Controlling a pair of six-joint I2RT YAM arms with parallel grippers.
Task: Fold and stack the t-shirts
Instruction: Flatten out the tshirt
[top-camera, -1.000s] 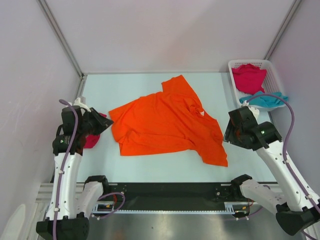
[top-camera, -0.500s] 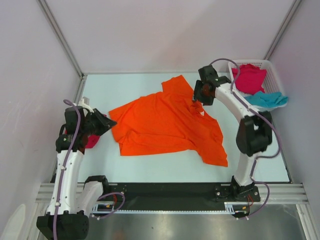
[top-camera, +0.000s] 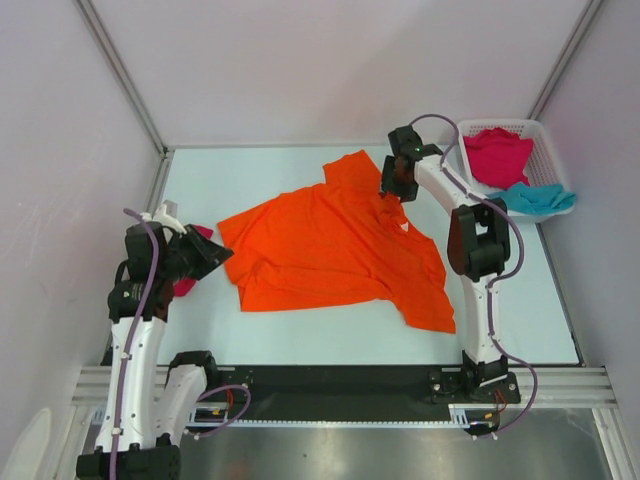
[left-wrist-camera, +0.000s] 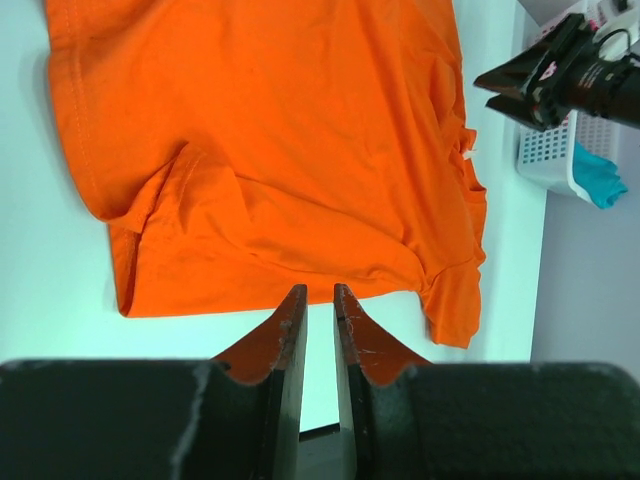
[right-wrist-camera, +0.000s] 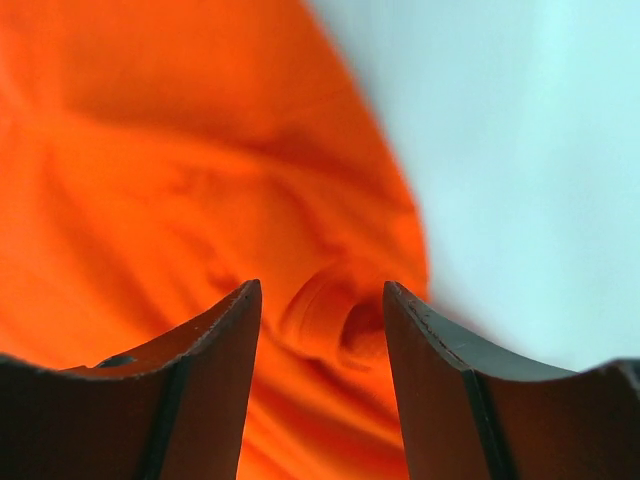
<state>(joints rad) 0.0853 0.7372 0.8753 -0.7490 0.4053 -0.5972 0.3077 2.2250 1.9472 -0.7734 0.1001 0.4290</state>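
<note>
An orange t-shirt (top-camera: 330, 250) lies spread and rumpled in the middle of the table, collar toward the far right. My right gripper (top-camera: 392, 197) hangs open just above the collar, and a raised fold of orange cloth (right-wrist-camera: 335, 320) shows between its fingers (right-wrist-camera: 215, 340). My left gripper (top-camera: 222, 255) hovers at the shirt's left edge, jaws a narrow gap apart with only bare table between them (left-wrist-camera: 320, 290). A magenta t-shirt (top-camera: 186, 283) lies bunched under my left arm. Another magenta t-shirt (top-camera: 497, 155) and a teal one (top-camera: 535, 200) sit in the basket.
The white lattice basket (top-camera: 545, 128) stands at the far right corner, the teal cloth hanging over its near rim. Side walls and metal frame posts close in the table left, right and behind. A black rail runs along the near edge.
My right arm swung from the near right out to the far side and now sits over the orange shirt's collar. The left arm shifted only slightly.
</note>
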